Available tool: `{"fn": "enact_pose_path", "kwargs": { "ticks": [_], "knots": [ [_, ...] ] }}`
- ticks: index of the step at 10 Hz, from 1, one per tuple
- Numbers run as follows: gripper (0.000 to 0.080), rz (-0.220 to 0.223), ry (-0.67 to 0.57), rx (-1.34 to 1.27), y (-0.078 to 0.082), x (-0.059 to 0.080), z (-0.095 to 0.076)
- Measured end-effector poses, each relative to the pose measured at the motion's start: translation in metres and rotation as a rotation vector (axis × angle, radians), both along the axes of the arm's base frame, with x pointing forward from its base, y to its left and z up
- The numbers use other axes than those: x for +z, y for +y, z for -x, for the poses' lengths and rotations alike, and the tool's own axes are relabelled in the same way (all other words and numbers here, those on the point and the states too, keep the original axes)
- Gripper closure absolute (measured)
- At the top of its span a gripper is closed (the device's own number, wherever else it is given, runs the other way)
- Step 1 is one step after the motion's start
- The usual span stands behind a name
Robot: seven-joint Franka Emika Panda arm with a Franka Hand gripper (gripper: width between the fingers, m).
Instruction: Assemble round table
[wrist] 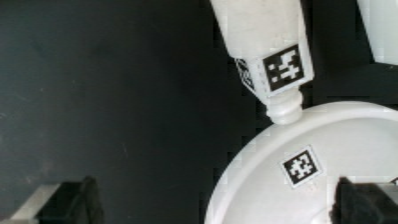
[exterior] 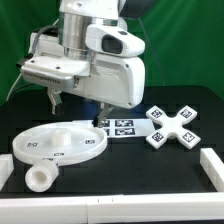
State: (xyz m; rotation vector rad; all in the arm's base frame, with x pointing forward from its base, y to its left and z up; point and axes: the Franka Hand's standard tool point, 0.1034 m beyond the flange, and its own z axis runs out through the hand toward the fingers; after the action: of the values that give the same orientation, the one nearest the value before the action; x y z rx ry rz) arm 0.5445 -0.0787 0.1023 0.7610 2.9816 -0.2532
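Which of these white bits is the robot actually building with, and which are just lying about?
Belong to the job: large white rimmed plastic disc; short white plastic cylinder leg; white plastic cross-shaped base.
Just lying about: thin flat white marker board; white rails edging the black table.

Marker board flat on black table; green backdrop behind.
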Motion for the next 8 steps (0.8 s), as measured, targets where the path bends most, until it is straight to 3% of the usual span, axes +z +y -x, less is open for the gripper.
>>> {"fn": "enact_pose_path", "kwargs": {
  "ticks": [2,4,8],
  "knots": [
    [0.0151,0.0,-0.019,-0.115,0.0,0.002,0.004],
    [0.0151,0.002,-0.059,-0.397,0.013,0.002,0.006],
    [0.0151,0.001,-0.092,-0.596,0.011,0.003,0.003]
  ]
}}
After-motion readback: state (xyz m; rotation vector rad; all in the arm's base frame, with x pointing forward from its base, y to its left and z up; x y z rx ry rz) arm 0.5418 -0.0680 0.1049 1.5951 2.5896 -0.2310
